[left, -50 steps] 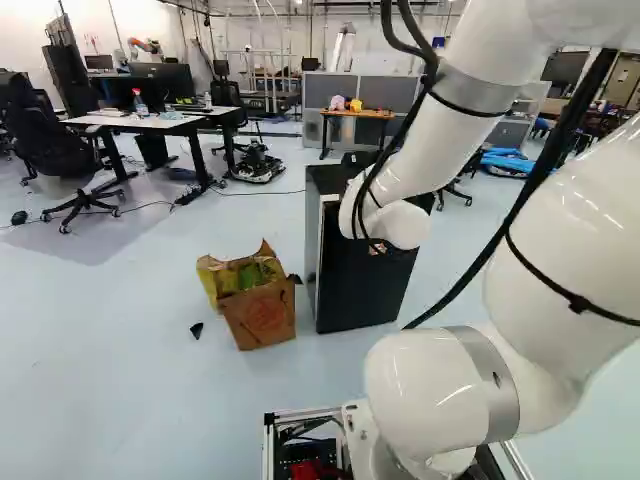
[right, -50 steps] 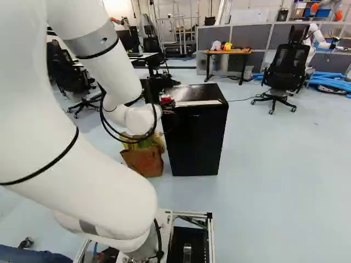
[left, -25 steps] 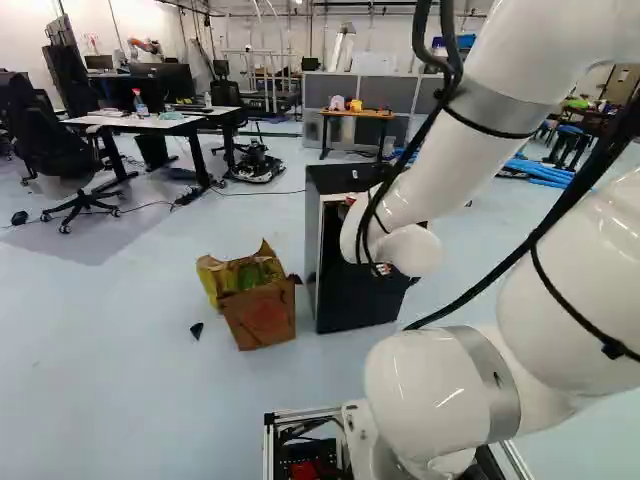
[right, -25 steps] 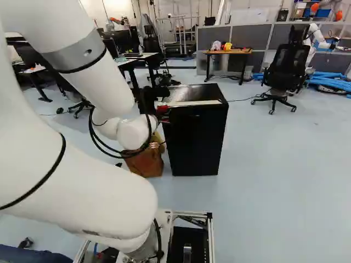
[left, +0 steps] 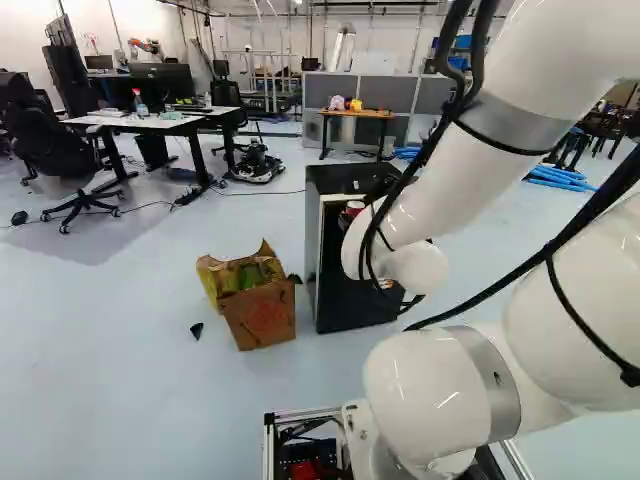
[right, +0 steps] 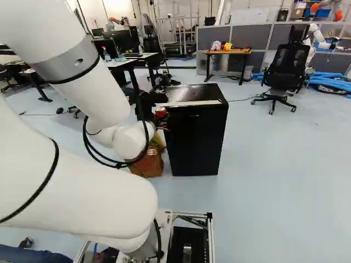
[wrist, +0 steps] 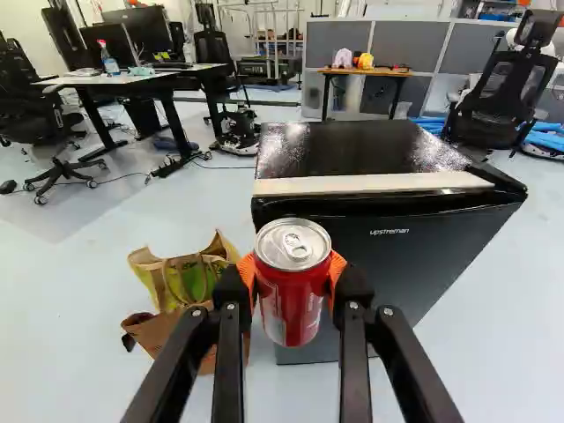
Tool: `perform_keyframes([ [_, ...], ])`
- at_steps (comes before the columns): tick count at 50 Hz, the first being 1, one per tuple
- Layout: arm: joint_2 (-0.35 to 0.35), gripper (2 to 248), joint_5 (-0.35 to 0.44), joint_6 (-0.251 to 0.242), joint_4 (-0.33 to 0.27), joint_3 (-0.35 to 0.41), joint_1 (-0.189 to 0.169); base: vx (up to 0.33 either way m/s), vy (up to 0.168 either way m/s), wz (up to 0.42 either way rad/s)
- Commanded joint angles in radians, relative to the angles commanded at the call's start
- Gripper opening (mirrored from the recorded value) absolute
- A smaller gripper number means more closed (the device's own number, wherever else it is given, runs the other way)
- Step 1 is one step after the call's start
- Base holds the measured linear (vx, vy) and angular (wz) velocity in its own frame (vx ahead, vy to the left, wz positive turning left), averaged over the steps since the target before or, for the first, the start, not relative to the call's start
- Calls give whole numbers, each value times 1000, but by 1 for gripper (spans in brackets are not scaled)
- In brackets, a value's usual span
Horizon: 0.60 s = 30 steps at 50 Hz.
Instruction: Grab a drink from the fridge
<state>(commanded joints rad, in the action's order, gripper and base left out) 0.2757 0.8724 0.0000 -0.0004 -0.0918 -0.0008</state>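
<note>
Drawing down and back beside the fridge, the white arm is bringing a red can along in its gripper, while the base is staying put. At the far left, a desk with a pale, flat top is standing on dark legs. Nearer, just left of the fridge, a brown paper bag is gaping open, its rim crumpling over something yellow and green; it is probably sitting there to be handy without blocking the front.

Right of the bag, at the near side of the fridge, the can is hanging upright in the air. Narrowed onto it, the black fingers are pressing from two sides through orange pads, presumably because grippy pads are suiting slick, thin metal. They are holding it high on the body and leaving the ring pull uncovered; the level hold is likely sparing the drink a shake. Its round wall is shining red, and its silver lid is catching a duller light.

Further right, the boxy fridge is showing a glossy, speckled top, a pale strip along the near edge and a smooth dark door that is seemingly resting closed. At the far right, a black chair is leaning back. The grab is looking nearly finished.
</note>
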Motion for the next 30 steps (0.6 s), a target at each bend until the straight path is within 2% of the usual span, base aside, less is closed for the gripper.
perform_keyframes([
  [30,4,99,0,0,0,5,1,0,0,0],
])
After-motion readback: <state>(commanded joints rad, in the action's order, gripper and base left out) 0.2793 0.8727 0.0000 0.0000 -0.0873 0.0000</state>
